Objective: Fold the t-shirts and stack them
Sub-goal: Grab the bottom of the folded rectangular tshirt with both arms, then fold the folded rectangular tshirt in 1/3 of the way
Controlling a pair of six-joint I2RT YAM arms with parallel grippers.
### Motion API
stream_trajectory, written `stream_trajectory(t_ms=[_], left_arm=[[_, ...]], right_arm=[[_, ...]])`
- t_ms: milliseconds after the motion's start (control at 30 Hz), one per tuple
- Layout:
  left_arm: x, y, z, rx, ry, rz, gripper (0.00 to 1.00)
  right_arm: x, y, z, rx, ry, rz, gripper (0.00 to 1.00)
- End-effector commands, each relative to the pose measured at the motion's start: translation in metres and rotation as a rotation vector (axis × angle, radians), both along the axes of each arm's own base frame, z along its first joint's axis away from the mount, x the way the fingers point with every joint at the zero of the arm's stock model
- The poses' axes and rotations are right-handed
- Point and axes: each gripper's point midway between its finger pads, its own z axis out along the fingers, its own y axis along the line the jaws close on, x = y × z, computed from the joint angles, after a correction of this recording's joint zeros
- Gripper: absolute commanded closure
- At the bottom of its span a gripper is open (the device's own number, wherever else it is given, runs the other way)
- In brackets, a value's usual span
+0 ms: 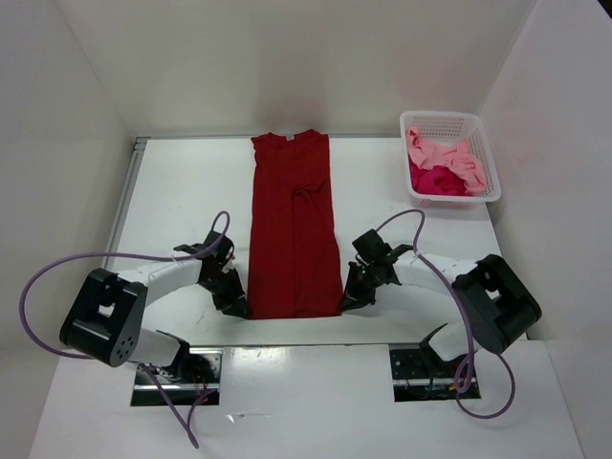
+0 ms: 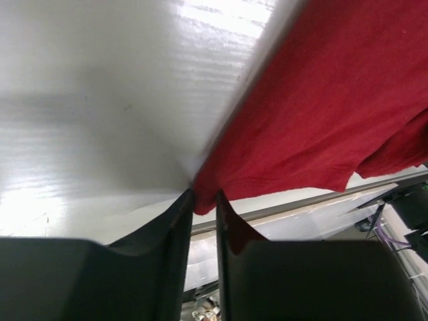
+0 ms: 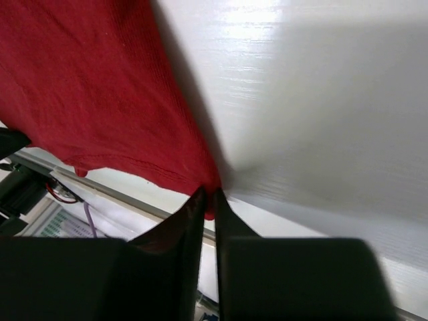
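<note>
Red shirt (image 1: 292,229): dark red, soft fine knit, folded lengthwise into a long narrow strip. It lies flat at the table's middle, collar at the 12 o'clock end and hem at the 6 o'clock end by the near edge. A small pucker shows at mid-length.
Left gripper (image 1: 235,304): at the hem's 7 o'clock corner. Its black tapered fingers (image 2: 175,224) are pinched onto that stitched corner, with cloth between the tips.
Right gripper (image 1: 350,298): at the hem's 5 o'clock corner. Its black fingers (image 3: 190,217) are drawn nearly together, nipping the corner of the red shirt.
Hem: a wavy, stitched edge running between the two held corners.
Pink shirt (image 1: 442,153): light pink and crumpled, in the basket, mostly toward its 12 o'clock end.
Crimson shirt (image 1: 438,180): bright and bunched, at the basket's 6 o'clock end, touching the pink shirt.
Basket (image 1: 449,117): white plastic mesh, rectangular, at the table's 2 o'clock corner, well apart from the red shirt.
Table (image 1: 182,191): white, smooth, faintly glossy.
</note>
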Motion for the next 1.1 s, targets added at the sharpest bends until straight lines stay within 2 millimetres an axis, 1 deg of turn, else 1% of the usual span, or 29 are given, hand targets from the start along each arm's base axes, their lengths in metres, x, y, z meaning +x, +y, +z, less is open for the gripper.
stream_trajectory(t_ms=[0, 100, 133, 167, 200, 233, 300, 333, 367, 400, 467, 500, 533, 567, 600, 633, 667, 700, 733, 767, 800, 833, 867, 900, 933, 967, 1000, 1033, 1067], left_arm=[[0.001, -0.004, 0.008, -0.030, -0.031, 0.018, 0.75], [-0.003, -0.001, 0.008, -0.013, -0.016, 0.020, 0.82], [-0.002, -0.002, 0.012, -0.021, -0.037, 0.020, 0.87], [-0.002, -0.002, 0.012, -0.021, -0.038, 0.020, 0.90], [-0.010, -0.003, 0.018, -0.038, -0.010, 0.016, 0.99], [-0.009, -0.003, 0.021, -0.038, -0.012, 0.008, 1.00], [-0.008, -0.001, 0.034, -0.029, -0.025, -0.010, 1.00], [-0.003, -0.001, 0.039, -0.021, -0.036, -0.009, 1.00], [0.001, -0.002, 0.046, -0.024, -0.051, -0.018, 1.00], [0.012, -0.006, 0.061, -0.035, -0.081, -0.018, 1.00], [0.023, -0.013, 0.075, -0.063, -0.105, -0.022, 1.00], [0.033, -0.014, 0.081, -0.068, -0.121, -0.012, 1.00], [0.058, -0.013, 0.099, -0.068, -0.198, 0.007, 1.00], [0.071, -0.011, 0.106, -0.061, -0.232, 0.015, 1.00], [0.089, -0.010, 0.111, -0.070, -0.272, 0.036, 1.00], [0.112, 0.000, 0.122, -0.077, -0.326, 0.091, 1.00], [0.131, 0.000, 0.130, -0.111, -0.388, 0.108, 1.00], [0.143, 0.004, 0.128, -0.104, -0.395, 0.144, 1.00], [0.154, 0.011, 0.126, -0.098, -0.400, 0.193, 1.00], [0.172, 0.012, 0.125, -0.107, -0.431, 0.215, 1.00], [0.182, 0.008, 0.130, -0.132, -0.444, 0.221, 1.00], [0.193, 0.011, 0.131, -0.126, -0.461, 0.242, 1.00], [0.206, 0.012, 0.126, -0.115, -0.472, 0.247, 1.00], [0.222, 0.009, 0.137, -0.128, -0.508, 0.255, 1.00], [0.233, 0.011, 0.138, -0.114, -0.526, 0.263, 1.00], [0.246, 0.016, 0.128, -0.089, -0.520, 0.268, 1.00], [0.254, 0.017, 0.126, -0.077, -0.527, 0.264, 0.98], [0.271, 0.016, 0.136, -0.078, -0.564, 0.268, 0.98], [0.279, 0.017, 0.119, -0.056, -0.537, 0.260, 0.98]], right_arm=[[0.009, 0.007, 0.004, 0.027, -0.039, 0.010, 0.90], [0.002, 0.003, 0.002, 0.007, -0.009, 0.010, 0.96], [-0.002, 0.003, 0.001, 0.001, 0.000, 0.019, 0.99], [-0.003, 0.004, 0.007, 0.018, -0.005, 0.023, 1.00], [-0.015, 0.004, 0.014, 0.029, 0.014, 0.035, 1.00], [-0.024, 0.004, 0.015, 0.031, 0.035, 0.045, 1.00], [-0.030, 0.000, 0.025, 0.033, 0.033, 0.045, 1.00], [-0.035, -0.002, 0.027, 0.040, 0.046, 0.038, 1.00], [-0.034, -0.001, 0.034, 0.049, 0.034, 0.039, 1.00], [-0.037, -0.003, 0.042, 0.043, 0.042, 0.038, 1.00], [-0.020, 0.000, 0.063, 0.050, -0.022, 0.064, 1.00], [-0.006, -0.006, 0.067, 0.040, -0.038, 0.036, 1.00], [0.013, -0.002, 0.081, 0.054, -0.079, 0.034, 1.00], [0.028, -0.007, 0.084, 0.033, -0.127, 0.040, 1.00], [0.053, -0.010, 0.096, 0.038, -0.179, 0.012, 1.00], [0.067, -0.009, 0.091, 0.026, -0.174, 0.014, 1.00], [0.085, -0.013, 0.088, -0.019, -0.220, 0.020, 1.00], [0.109, -0.007, 0.102, -0.026, -0.285, 0.017, 1.00], [0.127, -0.007, 0.090, -0.053, -0.278, 0.011, 1.00], [0.139, -0.002, 0.089, -0.052, -0.300, 0.031, 1.00], [0.164, 0.002, 0.101, -0.043, -0.349, 0.011, 1.00], [0.179, 0.003, 0.089, -0.057, -0.338, 0.016, 1.00], [0.188, 0.006, 0.089, -0.058, -0.347, 0.026, 1.00], [0.210, 0.009, 0.100, -0.075, -0.409, 0.029, 1.00], [0.222, 0.007, 0.099, -0.086, -0.421, 0.024, 1.00], [0.240, 0.007, 0.096, -0.093, -0.423, 0.023, 1.00], [0.247, 0.008, 0.095, -0.104, -0.436, 0.029, 1.00], [0.257, 0.000, 0.093, -0.118, -0.438, 0.004, 1.00], [0.269, 0.004, 0.092, -0.116, -0.445, 0.003, 1.00]])
